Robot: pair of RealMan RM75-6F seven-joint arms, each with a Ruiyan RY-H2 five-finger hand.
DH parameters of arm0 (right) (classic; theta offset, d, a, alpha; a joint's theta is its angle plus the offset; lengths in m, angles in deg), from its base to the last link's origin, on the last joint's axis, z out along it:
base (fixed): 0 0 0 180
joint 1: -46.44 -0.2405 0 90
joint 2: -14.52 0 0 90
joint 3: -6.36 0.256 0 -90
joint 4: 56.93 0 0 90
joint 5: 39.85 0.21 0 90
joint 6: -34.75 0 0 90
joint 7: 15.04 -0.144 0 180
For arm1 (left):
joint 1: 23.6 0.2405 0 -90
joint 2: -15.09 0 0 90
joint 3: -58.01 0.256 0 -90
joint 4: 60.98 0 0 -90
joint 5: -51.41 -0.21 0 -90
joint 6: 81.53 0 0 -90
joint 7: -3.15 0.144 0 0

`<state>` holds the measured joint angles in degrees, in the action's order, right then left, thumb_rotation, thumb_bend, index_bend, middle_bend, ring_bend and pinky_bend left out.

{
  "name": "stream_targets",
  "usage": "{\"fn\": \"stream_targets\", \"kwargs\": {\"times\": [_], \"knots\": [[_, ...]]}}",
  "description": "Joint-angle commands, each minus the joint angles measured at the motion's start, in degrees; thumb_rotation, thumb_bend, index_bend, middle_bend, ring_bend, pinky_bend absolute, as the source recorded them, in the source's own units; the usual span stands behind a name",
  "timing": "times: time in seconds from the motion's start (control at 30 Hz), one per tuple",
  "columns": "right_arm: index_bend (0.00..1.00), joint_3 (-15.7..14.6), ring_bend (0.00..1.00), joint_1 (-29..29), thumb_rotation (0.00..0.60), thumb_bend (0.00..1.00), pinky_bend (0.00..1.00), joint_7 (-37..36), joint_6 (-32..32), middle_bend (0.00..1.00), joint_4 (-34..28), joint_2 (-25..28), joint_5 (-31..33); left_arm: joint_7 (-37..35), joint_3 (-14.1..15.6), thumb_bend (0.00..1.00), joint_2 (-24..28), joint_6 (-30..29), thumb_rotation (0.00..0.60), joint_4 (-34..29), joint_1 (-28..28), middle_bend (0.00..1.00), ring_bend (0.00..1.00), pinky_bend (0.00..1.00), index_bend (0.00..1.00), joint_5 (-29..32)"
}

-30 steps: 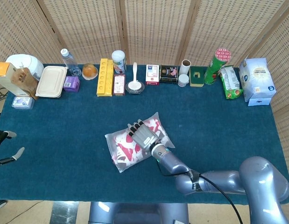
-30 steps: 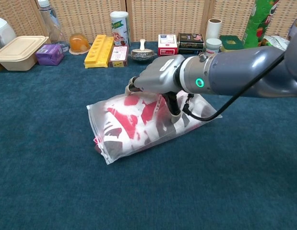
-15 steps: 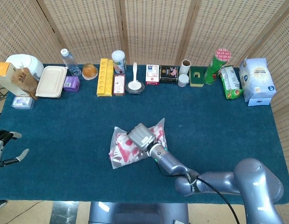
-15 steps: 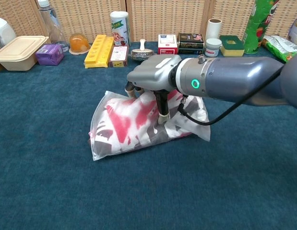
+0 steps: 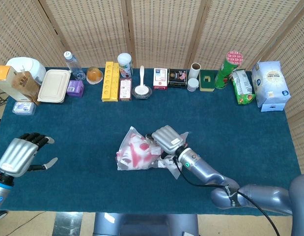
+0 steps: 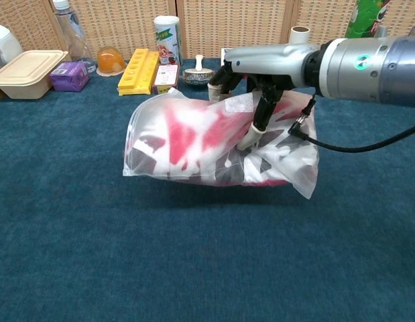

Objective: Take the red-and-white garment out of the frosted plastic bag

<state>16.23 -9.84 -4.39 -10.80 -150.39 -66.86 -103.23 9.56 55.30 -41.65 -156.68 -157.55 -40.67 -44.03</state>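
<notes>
Chest view: right hand (image 6: pixel 257 87) gripping lifted frosted bag (image 6: pixel 194 144).

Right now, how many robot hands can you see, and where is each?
2. The right hand grips the frosted plastic bag, lifted above the table's middle. The left hand hangs open by the table's left edge, seen only in the head view.

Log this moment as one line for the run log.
phase: bag lifted | right hand: grips frosted plastic bag clear of table | garment: inside bag | left hand: open, at table's left edge
</notes>
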Motion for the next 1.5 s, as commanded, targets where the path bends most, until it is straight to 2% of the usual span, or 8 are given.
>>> {"fn": "stream_targets", "kwargs": {"times": [0.03, 0.2, 0.37, 0.47, 0.73, 0.93, 1.03, 1.5], "knots": [[0.84, 1.36, 1.0, 2.62, 0.6, 0.18, 1.0, -9.1, 1.39, 0.91, -2.31, 3.5, -4.48, 1.34, -0.5, 0.22, -0.07, 1.81, 0.414, -1.34, -2.49, 0.49, 0.42, 0.48, 0.38, -2.29], [0.84, 1.8, 1.0, 3.84, 0.6, 0.18, 1.0, -17.54, 1.91, 0.91, -2.6, 4.56, -8.89, 2.3, -1.3, 0.22, -1.05, 3.55, 0.426, -1.41, -6.12, 0.64, 0.54, 0.59, 0.41, -5.57], [0.84, 1.88, 1.0, 4.51, 0.6, 0.18, 1.0, -23.34, 1.79, 0.91, -2.36, 5.02, -12.18, 1.98, -1.87, 0.22, -2.49, 6.05, 0.434, -0.99, -9.96, 0.89, 0.8, 0.79, 0.42, -7.82], [0.84, 1.85, 1.0, 4.76, 0.6, 0.18, 1.0, -25.52, 1.78, 0.92, -2.35, 5.26, -13.14, 1.78, -1.97, 0.22, -3.03, 7.32, 0.431, -0.71, -11.48, 0.97, 0.88, 0.84, 0.43, -8.25], [0.84, 1.73, 1.0, 5.27, 0.6, 0.18, 1.0, -29.53, 1.21, 0.92, -2.25, 5.52, -15.15, 2.1, -2.1, 0.22, -4.52, 10.52, 0.447, -0.1, -15.34, 1.0, 0.91, 0.86, 0.43, -9.41], [0.84, 1.84, 1.0, 5.69, 0.6, 0.18, 1.0, -32.19, 0.43, 0.92, -2.3, 5.5, -15.93, 1.09, -2.2, 0.22, -8.07, 10.39, 0.533, 1.67, -18.29, 1.0, 0.91, 0.86, 0.43, -11.72], [0.84, 1.68, 1.0, 5.79, 0.6, 0.18, 1.0, -33.24, 0.24, 0.92, -2.15, 5.4, -16.5, 0.53, -2.2, 0.22, -9.94, 9.14, 0.551, 3.41, -19.15, 1.0, 0.91, 0.86, 0.43, -12.72], [0.85, 0.64, 1.0, 6.11, 0.6, 0.18, 1.0, -36.66, -0.42, 0.92, -1.64, 5.49, -19.0, 0.13, -2.26, 0.22, -12.77, 6.69, 0.558, 5.65, -20.47, 1.0, 0.91, 0.86, 0.43, -11.56]]}}
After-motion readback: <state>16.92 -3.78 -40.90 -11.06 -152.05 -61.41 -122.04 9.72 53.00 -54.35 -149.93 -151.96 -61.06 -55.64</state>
